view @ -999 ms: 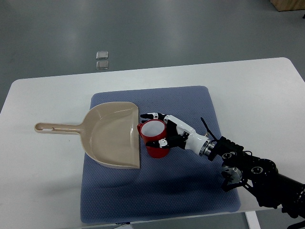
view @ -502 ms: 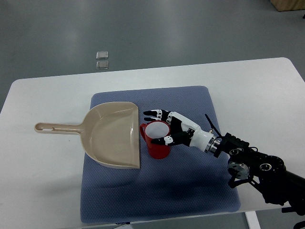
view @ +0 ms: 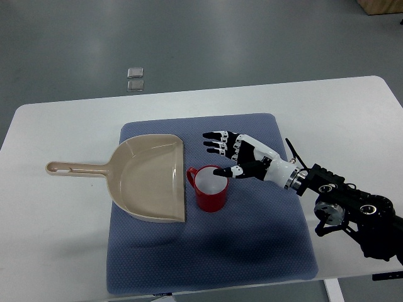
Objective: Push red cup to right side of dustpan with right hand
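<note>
The red cup (view: 210, 188) stands upright on the blue mat (view: 252, 239), just below and to the left of the right hand (view: 234, 154). Its handle points toward the dustpan (view: 148, 178), whose straight open edge lies just beyond the cup on the side away from the hand. Cup and dustpan are very close; whether the handle touches the pan's edge cannot be told from this view.

The right hand hovers with its fingers (view: 214, 142) spread and relaxed, grasping nothing. The thumb tip reaches over the near rim of the cup and may be brushing it, but the other fingers are clear of it, fanned out above the mat beyond the cup. The arm comes in from the lower right, crossing the mat's corner and the white table (view: 352, 119).

As for progress, the cup already sits on the right side of the dustpan, beside its mouth, so the goal looks met or nearly so. What seems left is small: perhaps a last nudge if the cup should sit further from or more squarely alongside the pan, and then drawing the hand away without the thumb catching the rim and tipping or dragging the cup. The left arm is not in view.
</note>
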`<action>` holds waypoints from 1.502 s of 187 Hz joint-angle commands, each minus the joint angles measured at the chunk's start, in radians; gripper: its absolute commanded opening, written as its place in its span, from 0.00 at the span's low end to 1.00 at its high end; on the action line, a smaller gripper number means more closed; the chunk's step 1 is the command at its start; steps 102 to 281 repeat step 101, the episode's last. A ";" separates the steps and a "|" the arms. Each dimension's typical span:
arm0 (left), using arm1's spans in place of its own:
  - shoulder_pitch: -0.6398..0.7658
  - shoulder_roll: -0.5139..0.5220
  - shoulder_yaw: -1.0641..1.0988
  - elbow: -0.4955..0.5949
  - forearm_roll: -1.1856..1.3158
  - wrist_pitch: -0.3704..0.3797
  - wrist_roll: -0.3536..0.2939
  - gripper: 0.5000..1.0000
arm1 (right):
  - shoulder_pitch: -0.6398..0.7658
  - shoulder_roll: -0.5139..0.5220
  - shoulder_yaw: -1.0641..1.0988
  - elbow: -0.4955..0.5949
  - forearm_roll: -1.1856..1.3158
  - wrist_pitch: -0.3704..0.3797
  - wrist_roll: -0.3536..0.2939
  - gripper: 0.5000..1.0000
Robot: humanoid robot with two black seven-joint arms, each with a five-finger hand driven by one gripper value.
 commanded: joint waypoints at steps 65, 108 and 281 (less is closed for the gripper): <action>0.000 0.000 0.003 -0.005 0.000 0.000 0.002 1.00 | 0.085 -0.008 0.067 -0.173 0.624 -0.003 -0.214 0.87; 0.000 0.000 0.002 -0.005 0.000 0.000 0.002 1.00 | 0.083 0.000 0.116 -0.172 0.674 0.038 -0.198 0.87; 0.000 0.000 0.002 -0.005 0.000 0.000 0.002 1.00 | 0.083 0.000 0.116 -0.172 0.674 0.038 -0.198 0.87</action>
